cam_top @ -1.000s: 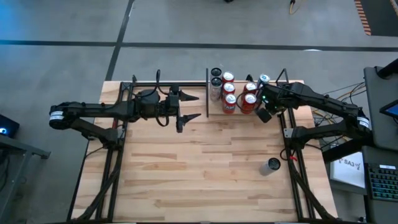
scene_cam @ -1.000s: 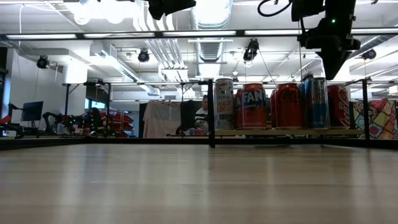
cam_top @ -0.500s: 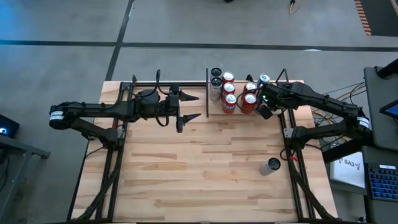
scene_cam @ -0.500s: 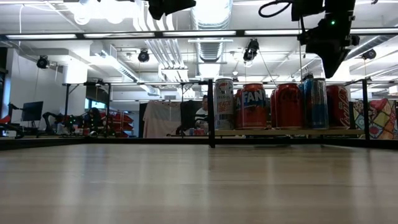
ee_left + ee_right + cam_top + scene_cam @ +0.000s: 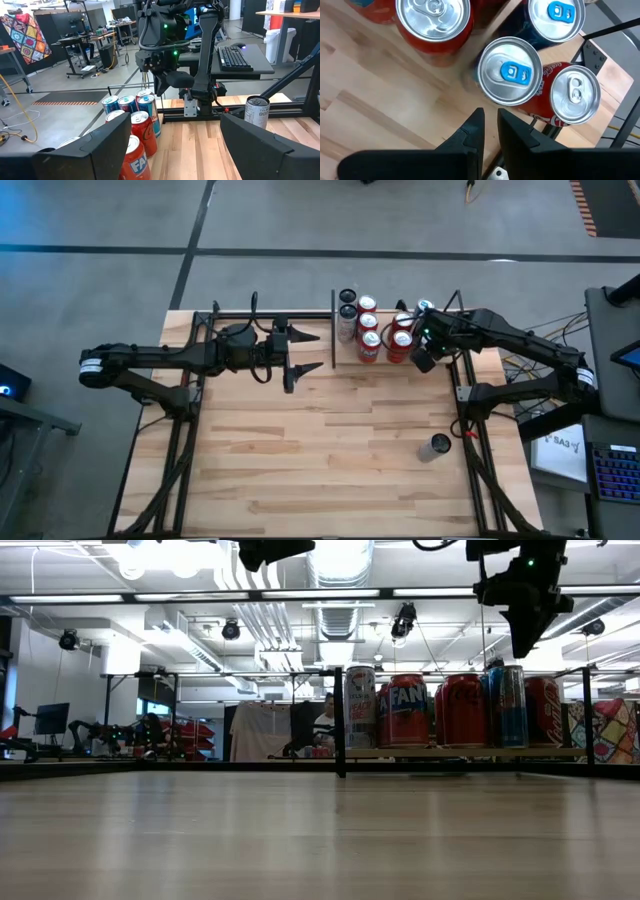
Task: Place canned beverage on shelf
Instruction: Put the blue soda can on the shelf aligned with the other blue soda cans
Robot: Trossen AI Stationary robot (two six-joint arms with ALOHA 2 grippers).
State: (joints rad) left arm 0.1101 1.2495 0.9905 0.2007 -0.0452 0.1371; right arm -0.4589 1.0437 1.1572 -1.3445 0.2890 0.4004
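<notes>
1. Left gripper sits at about 10 o'clock on the table, fingers spread, holding nothing.
2. Shelf at 12 to 1 o'clock is packed with cans.
3. Right gripper hangs over the shelf's right end, fingers nearly together, empty.
4. One can stands alone at 4 o'clock.

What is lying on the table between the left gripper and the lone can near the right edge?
Only bare tabletop lies between the left gripper and the lone can, as the high view shows.
</notes>
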